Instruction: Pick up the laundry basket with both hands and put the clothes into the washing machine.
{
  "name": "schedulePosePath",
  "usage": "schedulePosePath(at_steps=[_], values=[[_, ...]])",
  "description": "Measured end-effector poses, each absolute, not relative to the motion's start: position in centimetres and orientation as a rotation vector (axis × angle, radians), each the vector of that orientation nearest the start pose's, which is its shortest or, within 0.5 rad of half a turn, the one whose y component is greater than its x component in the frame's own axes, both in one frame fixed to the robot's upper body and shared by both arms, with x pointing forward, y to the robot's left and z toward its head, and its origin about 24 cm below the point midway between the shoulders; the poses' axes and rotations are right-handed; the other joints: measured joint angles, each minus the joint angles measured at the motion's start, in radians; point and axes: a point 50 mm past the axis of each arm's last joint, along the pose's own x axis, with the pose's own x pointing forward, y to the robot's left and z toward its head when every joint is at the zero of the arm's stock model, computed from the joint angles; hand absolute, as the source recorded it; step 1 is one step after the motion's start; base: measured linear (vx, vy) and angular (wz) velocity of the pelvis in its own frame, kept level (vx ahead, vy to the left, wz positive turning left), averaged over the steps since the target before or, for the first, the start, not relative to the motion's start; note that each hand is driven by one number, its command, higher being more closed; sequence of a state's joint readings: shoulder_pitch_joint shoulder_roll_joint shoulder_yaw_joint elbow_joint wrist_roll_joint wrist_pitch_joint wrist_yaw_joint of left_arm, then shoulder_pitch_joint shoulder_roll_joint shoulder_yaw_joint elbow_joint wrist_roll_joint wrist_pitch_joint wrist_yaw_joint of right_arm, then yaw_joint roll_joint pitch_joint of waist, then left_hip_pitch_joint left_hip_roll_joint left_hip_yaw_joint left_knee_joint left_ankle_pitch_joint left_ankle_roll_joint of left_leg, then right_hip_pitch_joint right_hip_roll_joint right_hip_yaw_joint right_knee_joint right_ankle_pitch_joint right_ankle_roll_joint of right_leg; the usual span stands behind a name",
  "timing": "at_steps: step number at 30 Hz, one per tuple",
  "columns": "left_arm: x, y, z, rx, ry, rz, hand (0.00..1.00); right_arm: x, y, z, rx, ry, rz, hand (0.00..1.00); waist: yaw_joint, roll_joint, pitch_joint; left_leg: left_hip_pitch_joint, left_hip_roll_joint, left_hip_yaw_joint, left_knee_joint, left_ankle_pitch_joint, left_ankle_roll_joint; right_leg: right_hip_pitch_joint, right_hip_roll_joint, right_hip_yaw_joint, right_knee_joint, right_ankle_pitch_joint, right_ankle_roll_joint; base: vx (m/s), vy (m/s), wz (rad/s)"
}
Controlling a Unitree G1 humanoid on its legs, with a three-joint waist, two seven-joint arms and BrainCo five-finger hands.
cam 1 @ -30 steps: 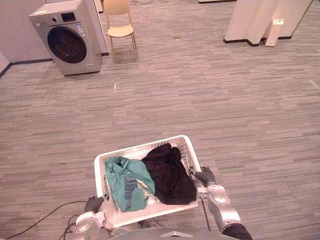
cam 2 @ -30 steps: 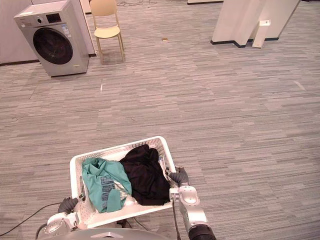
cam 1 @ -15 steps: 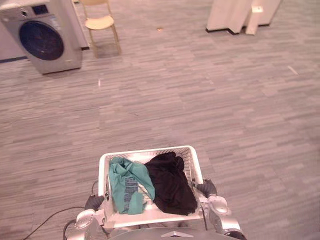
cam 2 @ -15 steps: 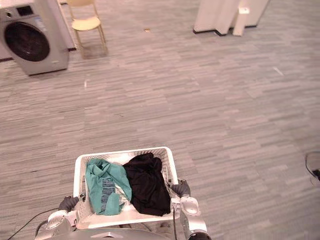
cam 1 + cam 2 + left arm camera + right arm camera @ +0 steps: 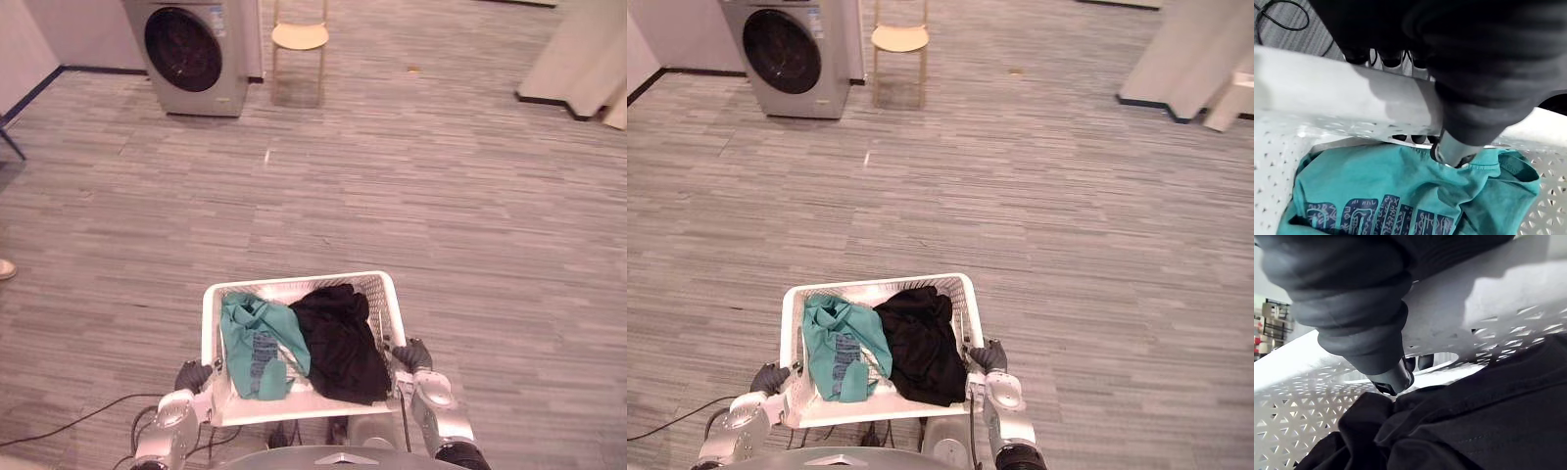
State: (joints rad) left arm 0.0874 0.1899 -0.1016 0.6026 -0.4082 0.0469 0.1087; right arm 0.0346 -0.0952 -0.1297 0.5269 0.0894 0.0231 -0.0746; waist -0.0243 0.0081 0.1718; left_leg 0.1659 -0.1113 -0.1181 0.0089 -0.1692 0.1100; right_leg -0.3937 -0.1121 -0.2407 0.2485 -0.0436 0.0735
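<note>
The basket [image 5: 294,283] is up off the floor. The left hand [image 5: 192,375] and right hand [image 5: 412,354] each curl their fingers through a side handle, thumbs inside beside the clothes [image 5: 338,338]. The washing machine [image 5: 196,54] stands well beyond the fingertips, so I'd say the walk and the loading are left.

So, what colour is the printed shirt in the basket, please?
Teal shirt, dark blue print; left wrist view best.
</note>
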Motion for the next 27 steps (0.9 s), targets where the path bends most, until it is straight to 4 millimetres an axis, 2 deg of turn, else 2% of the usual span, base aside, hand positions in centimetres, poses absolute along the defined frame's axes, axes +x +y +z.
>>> schedulePosePath(at_steps=[1, 2, 3, 4, 5, 6, 7, 8, 9, 10, 11, 12, 13, 14, 16, 17, 18, 19, 20, 21, 22, 23, 24, 25, 26, 27], values=[[17.9, 20.1, -10.2, -0.136, 0.725, 0.210, 1.00, 20.3, -20.9, -7.8, 0.024, 0.562, -0.261, 1.00, -0.009, -0.026, 0.014, 0.025, -0.022, -0.031, 0.006, -0.038, -0.001, -0.005, -0.002, 0.028, -0.115, 0.050, 0.011, 0.47, -0.166, 0.72], [18.1, 20.3, -10.1, -0.130, 0.720, 0.209, 1.00, 20.4, -20.9, -7.7, 0.036, 0.556, -0.265, 1.00, -0.013, -0.027, 0.017, 0.035, -0.028, -0.048, 0.019, -0.060, 0.009, -0.018, -0.001, 0.055, -0.126, 0.067, -0.006, 0.54, -0.214, 0.82], [18.3, 19.8, -10.0, -0.138, 0.716, 0.197, 1.00, 20.6, -21.2, -7.3, 0.042, 0.539, -0.278, 1.00, -0.031, -0.017, 0.012, 0.042, -0.017, -0.077, 0.081, -0.130, 0.014, -0.034, 0.009, 0.101, -0.068, 0.093, -0.076, 0.65, -0.257, 0.97], [18.2, 19.0, -10.2, -0.154, 0.720, 0.186, 1.00, 20.2, -21.9, -7.1, 0.037, 0.526, -0.302, 1.00, -0.049, 0.022, -0.008, 0.039, 0.017, -0.089, 0.173, -0.191, -0.014, -0.026, 0.024, 0.078, -0.005, 0.110, -0.102, 0.86, -0.295, 0.98], [18.3, 18.8, -10.2, -0.160, 0.718, 0.184, 1.00, 19.9, -22.2, -7.3, 0.036, 0.536, -0.311, 1.00, -0.049, 0.036, -0.014, 0.014, 0.026, -0.058, 0.264, -0.210, -0.046, -0.024, 0.026, 0.066, 0.027, 0.134, -0.097, 0.92, -0.301, 0.67], [18.4, 18.4, -10.2, -0.168, 0.718, 0.190, 1.00, 20.2, -22.5, -7.2, 0.030, 0.539, -0.313, 1.00, -0.041, 0.072, -0.007, -0.075, 0.074, 0.041, 0.509, -0.195, -0.110, 0.000, 0.059, 0.050, 0.072, 0.090, -0.113, 0.79, -0.243, 0.22], [18.2, 18.4, -10.3, -0.169, 0.728, 0.198, 1.00, 20.2, -22.4, -7.1, 0.021, 0.541, -0.301, 1.00, -0.033, 0.101, 0.006, -0.172, 0.143, 0.122, 0.789, -0.069, -0.194, 0.071, 0.103, 0.035, 0.065, 0.052, -0.124, 0.79, -0.246, -0.05], [18.0, 18.6, -10.4, -0.169, 0.736, 0.204, 1.00, 20.5, -22.2, -7.0, 0.018, 0.539, -0.290, 1.00, -0.019, 0.108, 0.012, -0.218, 0.180, 0.149, 0.920, -0.031, -0.207, 0.115, 0.125, 0.038, 0.053, 0.031, -0.136, 0.79, -0.212, -0.41], [17.6, 18.9, -10.6, -0.173, 0.748, 0.220, 1.00, 20.5, -21.8, -7.1, 0.017, 0.548, -0.276, 1.00, 0.008, 0.105, 0.030, -0.275, 0.234, 0.200, 1.128, -0.032, -0.191, 0.219, 0.160, 0.064, 0.017, 0.000, -0.149, 0.78, -0.184, -0.50], [17.3, 19.0, -10.7, -0.176, 0.754, 0.229, 1.00, 20.5, -21.7, -7.2, 0.018, 0.550, -0.271, 1.00, 0.018, 0.095, 0.040, -0.299, 0.245, 0.218, 1.195, -0.044, -0.173, 0.276, 0.166, 0.078, -0.009, -0.012, -0.153, 0.74, -0.146, -0.49], [17.0, 19.1, -10.8, -0.179, 0.759, 0.233, 1.00, 20.6, -21.6, -7.2, 0.014, 0.551, -0.265, 1.00, 0.030, 0.070, 0.056, -0.349, 0.248, 0.249, 1.218, -0.067, -0.137, 0.378, 0.157, 0.106, -0.065, -0.017, -0.151, 0.70, -0.097, -0.26], [17.3, 19.1, -10.4, -0.183, 0.735, 0.229, 1.00, 20.7, -21.6, -7.1, 0.011, 0.546, -0.258, 1.00, 0.042, 0.046, 0.059, -0.416, 0.243, 0.286, 1.138, -0.078, -0.118, 0.449, 0.134, 0.132, -0.113, -0.017, -0.151, 0.67, -0.080, -0.19], [17.4, 19.0, -10.2, -0.185, 0.724, 0.227, 1.00, 21.0, -21.7, -6.9, 0.012, 0.537, -0.259, 1.00, 0.048, 0.039, 0.063, -0.448, 0.239, 0.296, 1.063, -0.081, -0.113, 0.475, 0.126, 0.142, -0.131, -0.017, -0.150, 0.63, -0.030, -0.25], [17.8, 19.0, -9.9, -0.189, 0.703, 0.227, 1.00, 21.9, -21.9, -6.2, 0.007, 0.504, -0.253, 1.00, 0.056, 0.035, 0.067, -0.497, 0.220, 0.284, 0.842, -0.077, -0.115, 0.510, 0.108, 0.165, -0.154, -0.018, -0.150, 0.58, 0.021, -0.41], [17.7, 19.3, -9.8, -0.200, 0.692, 0.244, 1.00, 23.4, -21.4, -5.4, -0.011, 0.470, -0.221, 1.00, 0.079, 0.046, 0.060, -0.515, 0.193, 0.149, 0.376, 0.016, -0.171, 0.535, 0.100, 0.218, -0.160, -0.039, -0.128, 0.57, 0.092, -0.81], [17.5, 19.5, -9.8, -0.210, 0.690, 0.263, 1.00, 23.8, -21.2, -5.4, -0.025, 0.472, -0.198, 1.00, 0.091, 0.057, 0.053, -0.515, 0.207, 0.081, 0.229, 0.056, -0.208, 0.554, 0.104, 0.246, -0.158, -0.074, -0.107, 0.58, 0.209, -1.11], [17.4, 19.8, -9.6, -0.213, 0.672, 0.275, 1.00, 24.1, -20.9, -5.3, -0.032, 0.472, -0.180, 1.00, 0.106, 0.061, 0.051, -0.519, 0.233, 0.053, 0.170, 0.078, -0.237, 0.594, 0.094, 0.272, -0.136, -0.171, -0.058, 0.71, 0.324, -1.15], [16.8, 19.7, -10.1, -0.220, 0.695, 0.284, 1.00, 23.8, -20.9, -5.5, -0.036, 0.480, -0.180, 1.00, 0.108, 0.080, 0.032, -0.522, 0.237, 0.048, 0.222, 0.108, -0.236, 0.622, 0.076, 0.296, -0.063, -0.289, -0.027, 0.61, 0.326, -0.91], [16.6, 19.6, -10.2, -0.221, 0.702, 0.285, 1.00, 23.5, -20.9, -5.8, -0.034, 0.491, -0.185, 1.00, 0.105, 0.072, 0.021, -0.527, 0.220, 0.052, 0.277, 0.170, -0.246, 0.610, 0.057, 0.310, 0.016, -0.333, -0.023, 0.63, 0.375, -0.78], [16.4, 19.9, -10.3, -0.213, 0.713, 0.293, 1.00, 22.9, -20.7, -6.5, -0.029, 0.518, -0.182, 1.00, 0.105, 0.040, -0.003, -0.515, 0.167, 0.078, 0.342, 0.187, -0.226, 0.528, 0.007, 0.325, 0.257, -0.363, -0.015, 0.65, 0.350, -0.48], [16.3, 20.3, -10.5, -0.194, 0.726, 0.293, 1.00, 22.3, -20.4, -7.1, -0.015, 0.543, -0.187, 1.00, 0.088, -0.008, 0.005, -0.459, 0.118, 0.114, 0.362, 0.136, -0.179, 0.423, -0.059, 0.325, 0.531, -0.259, -0.029, 0.64, 0.306, -0.38], [16.3, 20.5, -10.5, -0.186, 0.730, 0.294, 1.00, 22.0, -20.3, -7.4, -0.012, 0.556, -0.187, 1.00, 0.079, -0.025, 0.015, -0.421, 0.096, 0.130, 0.360, 0.116, -0.163, 0.388, -0.088, 0.317, 0.636, -0.161, -0.042, 0.75, 0.297, -0.06], [16.1, 20.3, -10.7, -0.175, 0.751, 0.282, 1.00, 21.2, -20.2, -7.9, -0.012, 0.583, -0.190, 1.00, 0.065, -0.034, 0.022, -0.348, 0.080, 0.144, 0.353, 0.082, -0.137, 0.334, -0.127, 0.293, 0.794, -0.003, -0.063, 0.62, 0.244, -0.10], [16.1, 20.4, -10.7, -0.160, 0.760, 0.274, 1.00, 20.7, -20.2, -8.2, -0.009, 0.599, -0.188, 1.00, 0.056, -0.026, 0.030, -0.277, 0.080, 0.145, 0.348, 0.037, -0.118, 0.280, -0.135, 0.246, 0.895, -0.055, -0.075, 0.73, 0.296, -0.14], [15.9, 20.5, -10.8, -0.157, 0.769, 0.274, 1.00, 20.5, -20.1, -8.4, -0.007, 0.607, -0.188, 1.00, 0.052, -0.020, 0.034, -0.236, 0.084, 0.145, 0.332, 0.021, -0.112, 0.258, -0.130, 0.213, 0.910, -0.092, -0.080, 0.57, 0.207, -0.30], [15.6, 20.5, -10.9, -0.153, 0.779, 0.274, 1.00, 19.9, -20.1, -8.7, -0.003, 0.622, -0.191, 1.00, 0.051, -0.002, 0.042, -0.159, 0.091, 0.146, 0.279, -0.008, -0.096, 0.203, -0.103, 0.158, 0.876, -0.161, -0.075, 0.64, 0.170, -0.13]])
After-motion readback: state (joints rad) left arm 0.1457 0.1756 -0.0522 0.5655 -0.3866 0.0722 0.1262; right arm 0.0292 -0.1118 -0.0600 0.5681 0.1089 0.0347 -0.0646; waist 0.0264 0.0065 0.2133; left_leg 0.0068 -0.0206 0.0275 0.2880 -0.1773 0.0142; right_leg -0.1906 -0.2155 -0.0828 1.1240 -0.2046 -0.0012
